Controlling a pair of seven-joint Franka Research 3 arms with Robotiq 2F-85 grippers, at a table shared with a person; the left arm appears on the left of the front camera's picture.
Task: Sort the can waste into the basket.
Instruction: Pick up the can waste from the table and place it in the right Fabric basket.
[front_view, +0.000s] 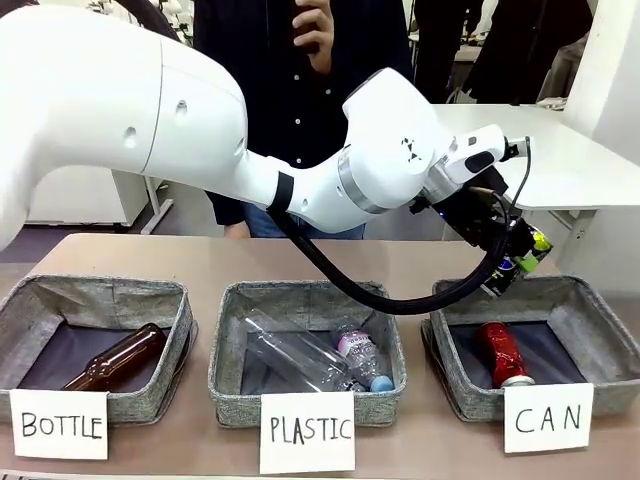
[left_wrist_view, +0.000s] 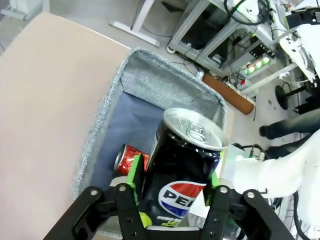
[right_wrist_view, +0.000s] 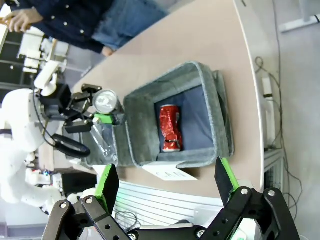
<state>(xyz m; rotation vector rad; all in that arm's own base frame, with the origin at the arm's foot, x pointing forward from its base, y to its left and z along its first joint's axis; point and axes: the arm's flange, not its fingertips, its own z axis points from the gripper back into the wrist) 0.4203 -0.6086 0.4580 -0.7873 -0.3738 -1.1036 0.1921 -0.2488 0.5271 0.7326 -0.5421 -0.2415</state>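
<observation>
A dark black-blue Pepsi can (left_wrist_view: 182, 170) stands upright between my left gripper's (left_wrist_view: 172, 185) green pads, which press on its sides. In the front view that can (front_view: 520, 262) hangs in the left gripper (front_view: 512, 255) over the back left rim of the grey CAN basket (front_view: 465, 385). A crushed red can (front_view: 503, 352) lies on the basket's dark floor, and shows below the held can in the left wrist view (left_wrist_view: 131, 157). My right gripper (right_wrist_view: 167, 180) is open and high up, off to the side of the basket (right_wrist_view: 145, 130).
The middle bin carded PLASTIC (front_view: 310, 300) holds clear plastic bottles (front_view: 300, 355). The left bin carded BOTTLE (front_view: 100, 295) holds a brown glass bottle (front_view: 115, 360). A person (front_view: 290, 80) stands at the far side. My left arm spans the table above the bins.
</observation>
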